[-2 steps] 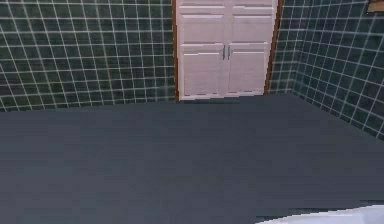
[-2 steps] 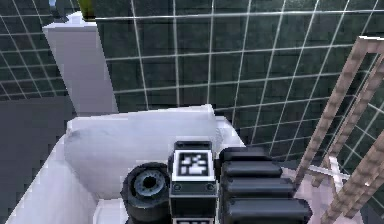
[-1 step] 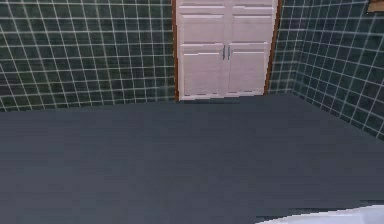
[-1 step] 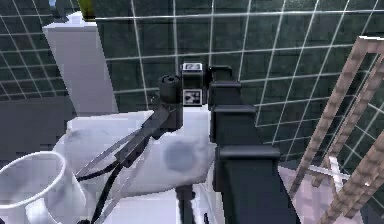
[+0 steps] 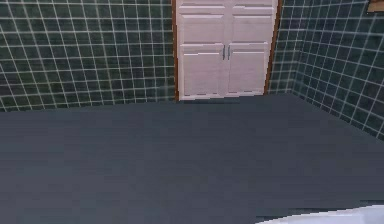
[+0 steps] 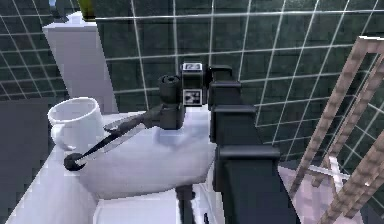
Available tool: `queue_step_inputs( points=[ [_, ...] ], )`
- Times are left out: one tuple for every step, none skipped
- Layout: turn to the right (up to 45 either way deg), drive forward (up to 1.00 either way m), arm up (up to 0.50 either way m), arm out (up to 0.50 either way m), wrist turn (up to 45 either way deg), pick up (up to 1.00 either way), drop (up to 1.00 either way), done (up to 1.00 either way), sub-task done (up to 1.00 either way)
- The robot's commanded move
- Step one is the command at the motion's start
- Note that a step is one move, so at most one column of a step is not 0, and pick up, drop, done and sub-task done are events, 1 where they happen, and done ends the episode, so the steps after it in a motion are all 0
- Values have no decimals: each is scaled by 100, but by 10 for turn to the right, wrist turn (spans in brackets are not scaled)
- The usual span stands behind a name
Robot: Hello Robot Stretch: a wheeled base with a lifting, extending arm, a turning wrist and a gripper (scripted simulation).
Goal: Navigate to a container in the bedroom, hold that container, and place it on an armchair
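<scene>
Container: whereabouts I cannot tell, likely past door (image 5: 225, 48) | handling: I'd guess light, rigid, best taken by rim or side once found | end effector (image 6: 76, 157) crosses bathtub (image 6: 75, 60); I cannot tell whether it holds anything.

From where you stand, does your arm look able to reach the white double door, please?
Probably not. The white double door stands at the far wall across bare floor ahead, while the arm extends sideways toward a white bathtub.
</scene>
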Motion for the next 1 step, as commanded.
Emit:
queue_step_inputs(
  points=[
    [0, 0, 0, 0, 450, 0, 0, 0, 0]
  ],
)
